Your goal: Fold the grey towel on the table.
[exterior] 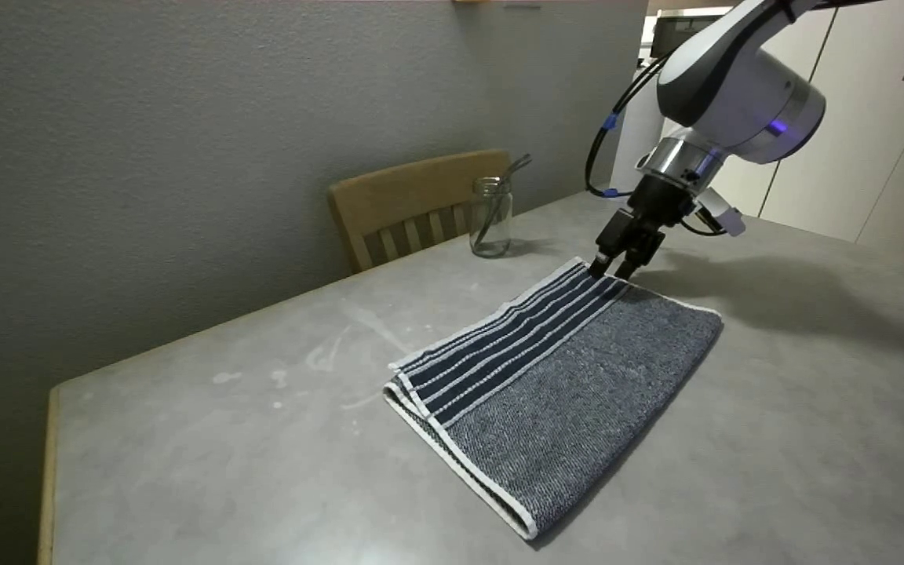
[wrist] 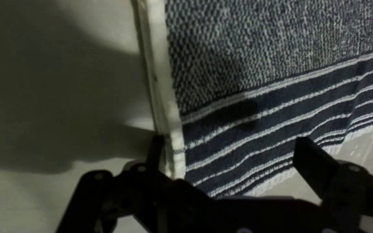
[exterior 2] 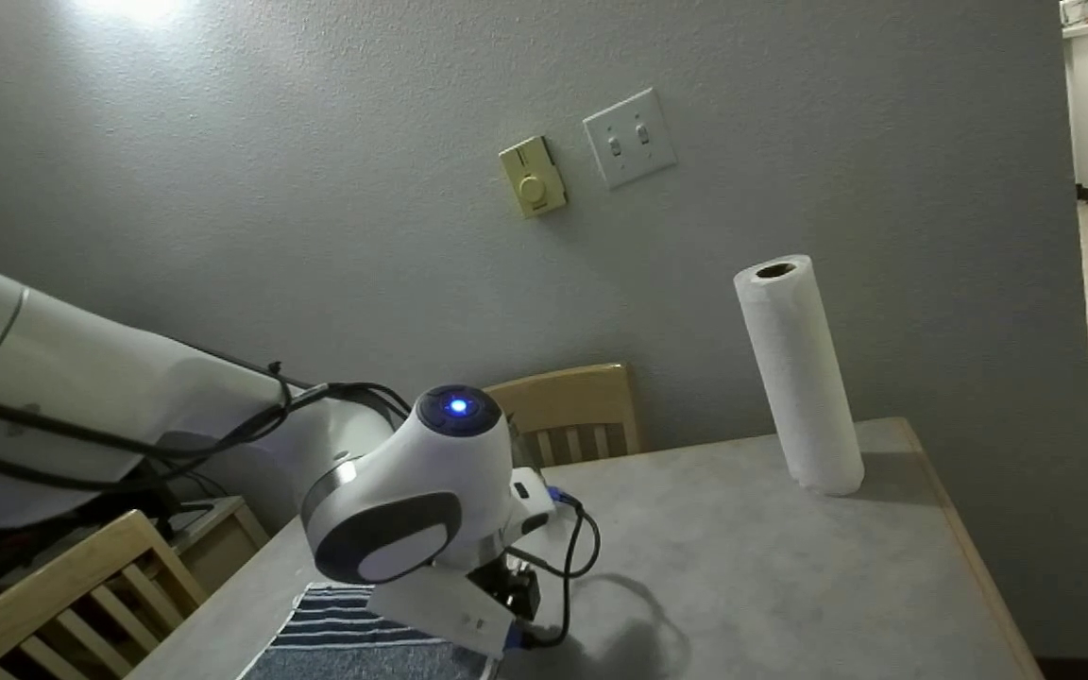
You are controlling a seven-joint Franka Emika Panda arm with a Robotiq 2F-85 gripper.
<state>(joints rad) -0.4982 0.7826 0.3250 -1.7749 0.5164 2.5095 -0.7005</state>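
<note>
Towel is on the bench, folded over itself, stripes along its eleven o'clock side in an exterior view. My fingers are spread wide at its one o'clock edge and have hold of nothing. In the wrist view I see its striped end in the gap; I can't tell if they touch it. A jar stands at eleven o'clock from the towel, with a chair behind. In an exterior view a paper roll stands at two o'clock from it.

No readable text or numbers; faint marks on yellowish wall dial perhaps lettering, too small to tell.
</note>
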